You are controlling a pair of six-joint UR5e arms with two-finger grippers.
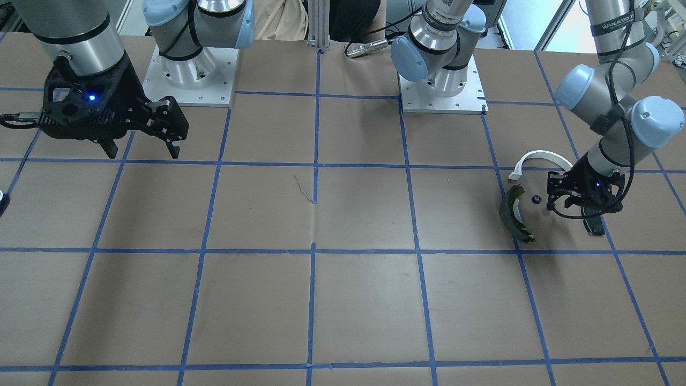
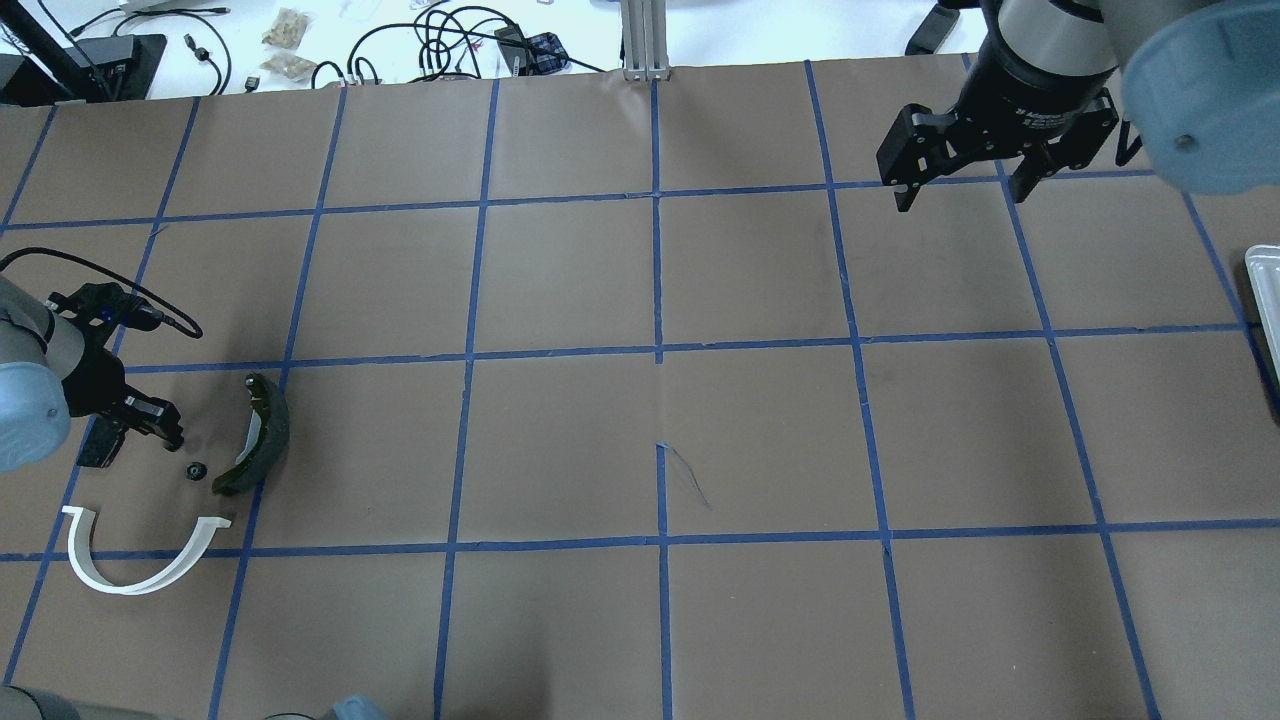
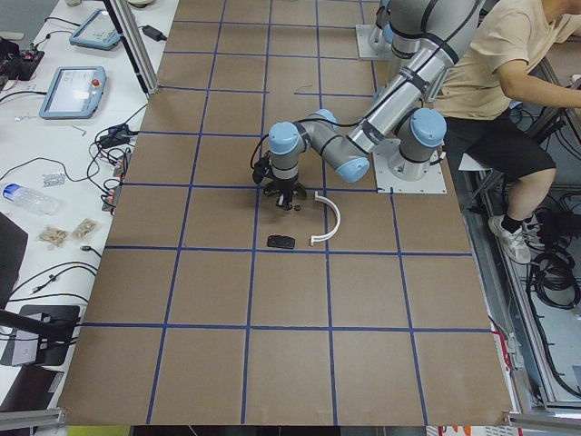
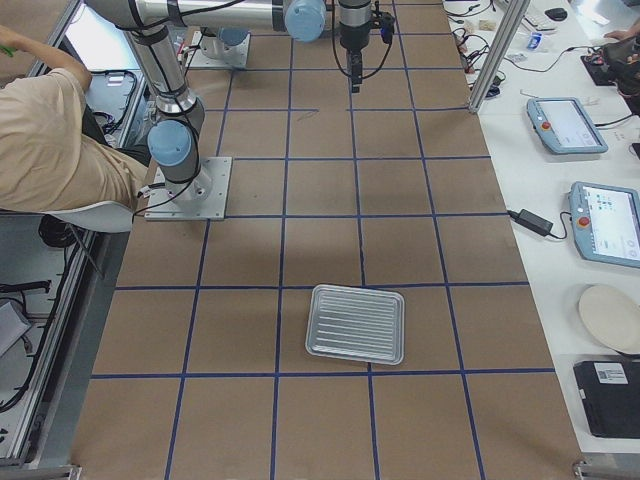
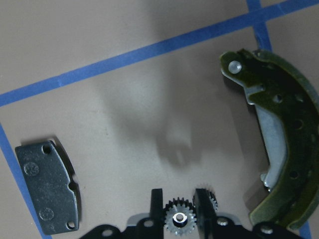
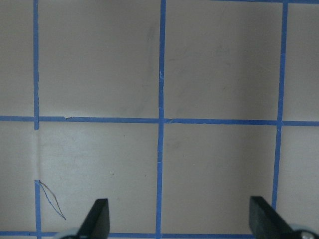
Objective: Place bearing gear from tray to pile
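Note:
The small black bearing gear (image 5: 179, 219) sits between the fingertips of my left gripper (image 5: 179, 196), whose jaws stand narrow and touch its teeth. It is low over the brown table inside the pile. In the overhead view another gear (image 2: 195, 470) lies just off the left gripper (image 2: 172, 438). The pile holds a white half-ring arch (image 2: 130, 580), a dark brake shoe with olive edge (image 5: 284, 149) and a small black pad (image 5: 47, 186). My right gripper (image 2: 960, 192) hangs open and empty, far away. The tray (image 4: 355, 323) is bare.
Blue tape lines grid the brown table (image 2: 660, 350). The tray's edge (image 2: 1266, 300) shows at the overhead view's right border. A seated operator (image 3: 508, 82) is beside the robot bases. Tablets and cables lie on the side bench (image 4: 600, 210).

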